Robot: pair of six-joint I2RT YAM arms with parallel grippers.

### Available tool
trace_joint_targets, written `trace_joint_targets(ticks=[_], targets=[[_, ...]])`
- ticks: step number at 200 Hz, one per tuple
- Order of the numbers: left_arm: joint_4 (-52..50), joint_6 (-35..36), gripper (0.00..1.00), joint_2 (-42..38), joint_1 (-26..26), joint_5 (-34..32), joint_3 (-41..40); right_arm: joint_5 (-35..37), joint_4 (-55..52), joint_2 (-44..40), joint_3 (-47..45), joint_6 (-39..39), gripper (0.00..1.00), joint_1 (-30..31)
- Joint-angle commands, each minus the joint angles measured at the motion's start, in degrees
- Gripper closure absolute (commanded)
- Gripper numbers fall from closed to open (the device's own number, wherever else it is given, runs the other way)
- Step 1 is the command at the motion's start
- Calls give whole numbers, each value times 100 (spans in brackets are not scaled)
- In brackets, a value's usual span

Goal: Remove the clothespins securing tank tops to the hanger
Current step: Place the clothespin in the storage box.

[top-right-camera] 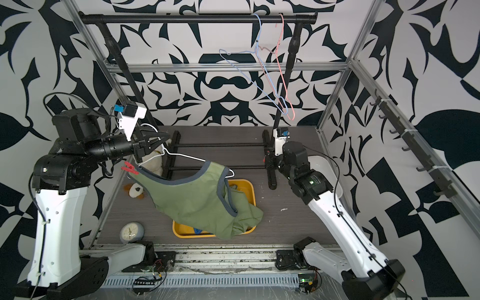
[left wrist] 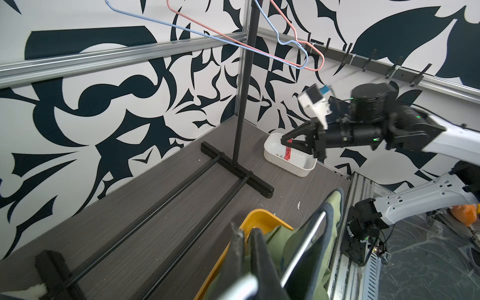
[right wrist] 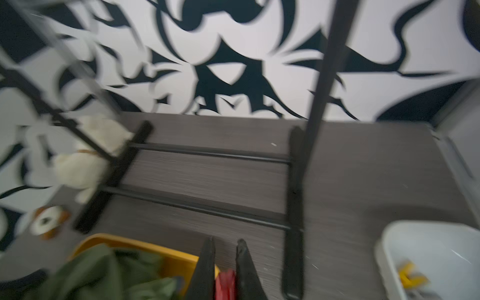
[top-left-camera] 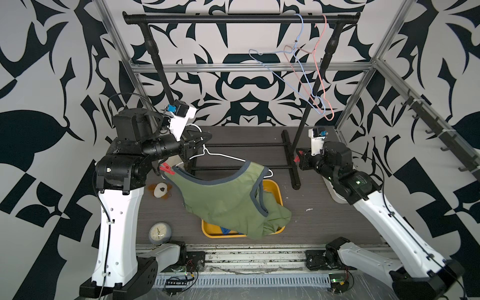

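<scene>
The red clothespin [right wrist: 225, 283] is being pinched by the right gripper [right wrist: 225, 242]; the hanger [top-left-camera: 220, 155] is being clamped by the left gripper [top-left-camera: 205, 138]. An early release likely misses the tub [left wrist: 291, 165].

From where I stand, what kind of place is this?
Probably a robotics lab test booth: two robot arms mounted at a table, an aluminium frame with patterned panels, and a small clothes rack with wire hangers.

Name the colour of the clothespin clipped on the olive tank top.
Red; the clothespin shows best in a top view.
</scene>
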Motion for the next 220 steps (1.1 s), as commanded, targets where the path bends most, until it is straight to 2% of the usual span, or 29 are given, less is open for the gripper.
trace_joint_targets(ticks=[1,27,59,79,109,122,154,201,220], targets=[[82,60,94,-14,-19,223,164,841,164,247,-240,231,100,-723],[59,79,93,-41,-23,242,117,422,604,710,-379,372,100,-1671],[33,123,93,-74,-27,245,67,388,1073,1390,-429,531,100,-2595],[11,141,93,-43,-27,355,59,369,1322,1739,-541,1038,100,-3034],[84,141,92,-20,-36,374,-27,544,1572,2425,-613,1161,99,-3142],[73,154,92,-35,-45,365,-49,825,1546,2658,-591,1132,97,-3181],[20,225,92,-53,-79,383,-118,836,1576,2848,-710,1122,87,-3249],[38,202,90,-72,-132,392,-153,811,1522,2963,-834,1106,67,-3320],[51,185,90,-87,-141,378,-161,761,1539,2959,-863,1134,64,-3320]])
